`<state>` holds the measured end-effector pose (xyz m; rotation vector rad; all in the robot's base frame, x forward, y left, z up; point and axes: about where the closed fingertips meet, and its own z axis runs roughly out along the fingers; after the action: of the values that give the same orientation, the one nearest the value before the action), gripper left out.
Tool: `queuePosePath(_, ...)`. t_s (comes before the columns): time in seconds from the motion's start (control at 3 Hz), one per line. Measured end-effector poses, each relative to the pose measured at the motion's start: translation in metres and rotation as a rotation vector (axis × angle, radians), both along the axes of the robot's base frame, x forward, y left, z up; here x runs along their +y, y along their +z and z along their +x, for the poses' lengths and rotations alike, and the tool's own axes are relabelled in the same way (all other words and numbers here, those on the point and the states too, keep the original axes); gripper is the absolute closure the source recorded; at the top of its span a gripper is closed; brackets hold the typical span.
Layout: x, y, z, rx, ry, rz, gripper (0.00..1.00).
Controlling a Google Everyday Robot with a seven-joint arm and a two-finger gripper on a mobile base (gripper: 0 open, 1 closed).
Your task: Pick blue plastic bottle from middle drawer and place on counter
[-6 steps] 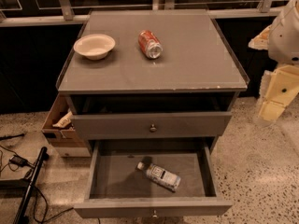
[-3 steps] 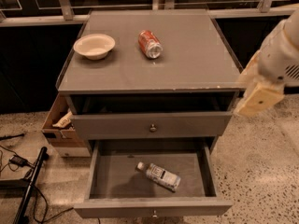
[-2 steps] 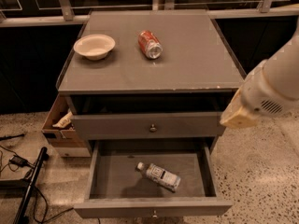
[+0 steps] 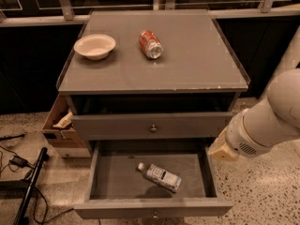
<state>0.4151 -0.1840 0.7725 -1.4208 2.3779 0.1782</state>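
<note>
The grey tabletop (image 4: 187,64) is the broadest thing, with the open middle drawer (image 4: 117,209) below and nearer. The gripper (image 4: 224,151) hangs at the drawer's right wall; I cannot tell how wide it is. A white bowl (image 4: 94,46) sits far left on the tabletop and a red can near its middle, while the blue plastic bottle (image 4: 160,176) lies on its side on the drawer floor, cap pointing far-left.
</note>
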Motion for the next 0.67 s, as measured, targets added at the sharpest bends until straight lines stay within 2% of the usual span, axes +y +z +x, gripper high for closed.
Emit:
queuePosePath(0.33,-0.003,-0.008,-0.001,-0.005,-0.002,0.007,1.0)
queuePosePath(0.67,0.0,-0.05,-0.008,-0.012,-0.011,0.062,1.0)
